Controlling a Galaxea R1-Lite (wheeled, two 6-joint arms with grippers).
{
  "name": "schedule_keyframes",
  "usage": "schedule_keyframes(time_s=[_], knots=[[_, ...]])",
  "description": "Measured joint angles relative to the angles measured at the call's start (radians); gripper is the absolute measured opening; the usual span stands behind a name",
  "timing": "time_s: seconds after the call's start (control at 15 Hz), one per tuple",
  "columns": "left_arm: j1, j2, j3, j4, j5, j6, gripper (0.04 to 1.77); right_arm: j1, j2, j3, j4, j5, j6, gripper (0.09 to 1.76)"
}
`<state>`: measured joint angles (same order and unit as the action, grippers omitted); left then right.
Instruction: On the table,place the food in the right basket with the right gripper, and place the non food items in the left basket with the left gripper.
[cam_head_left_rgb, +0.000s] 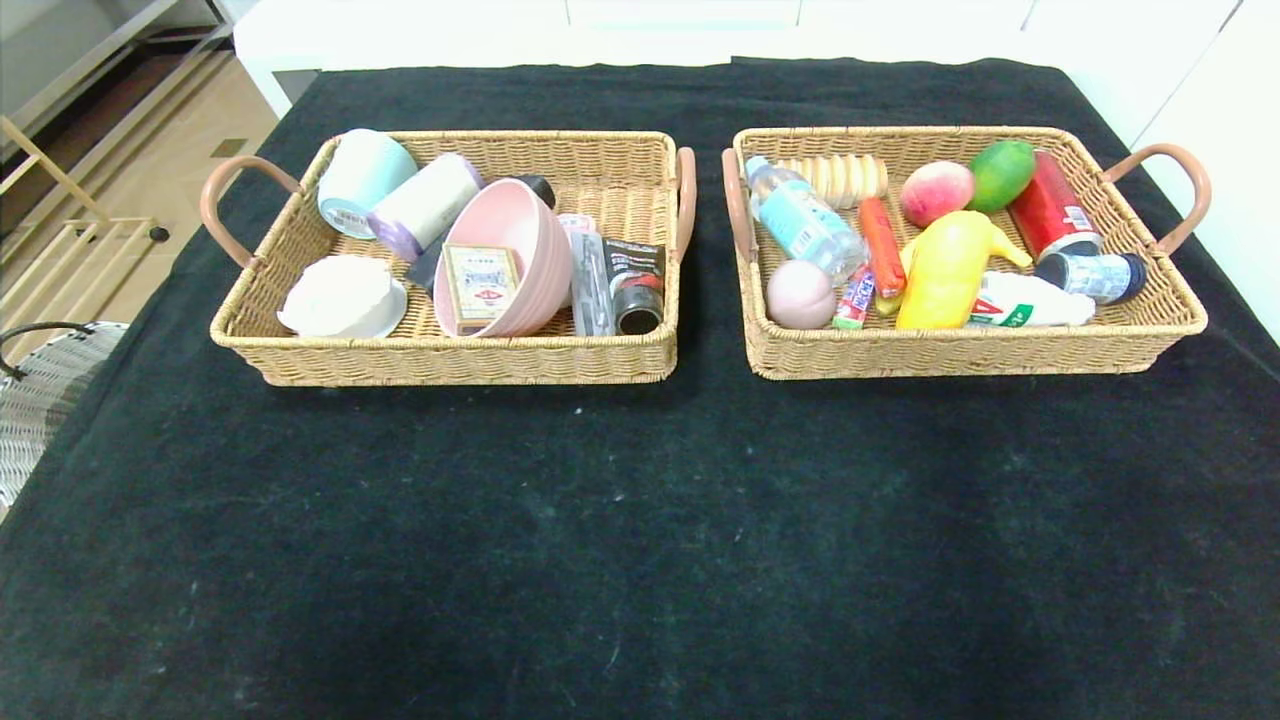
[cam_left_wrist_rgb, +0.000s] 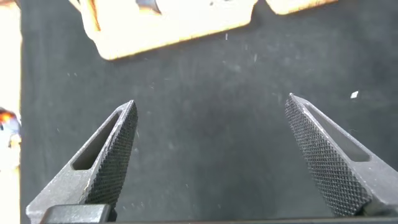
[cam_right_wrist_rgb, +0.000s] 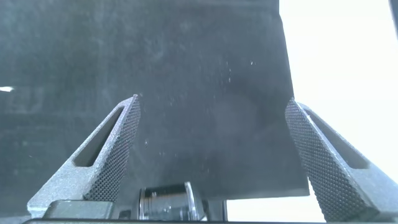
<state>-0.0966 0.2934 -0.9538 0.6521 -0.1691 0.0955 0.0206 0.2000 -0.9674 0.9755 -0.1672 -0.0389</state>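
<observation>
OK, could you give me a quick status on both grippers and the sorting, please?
Left gripper open, empty, above bare table. Right gripper open, empty, near table edge. Food in right basket, non-food in left basket. Nothing loose in view.

The left gripper was held wide apart, nothing between its textured fingers, above the table. A wicker basket was seen beyond, on the cloth.
</observation>
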Motion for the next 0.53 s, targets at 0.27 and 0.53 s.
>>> schedule_keyframes(time_s=[0.27, 0.53], knots=[[0.07, -0.026, -0.005, 0.0, -0.032, 0.0, 1.72, -0.009, -0.056, 0.078, -0.007, 0.003, 0.0, 1.7], [0.084, -0.109, 0.104, -0.026, -0.072, -0.004, 1.72, -0.014, -0.116, 0.128, -0.074, 0.074, 0.003, 1.7]])
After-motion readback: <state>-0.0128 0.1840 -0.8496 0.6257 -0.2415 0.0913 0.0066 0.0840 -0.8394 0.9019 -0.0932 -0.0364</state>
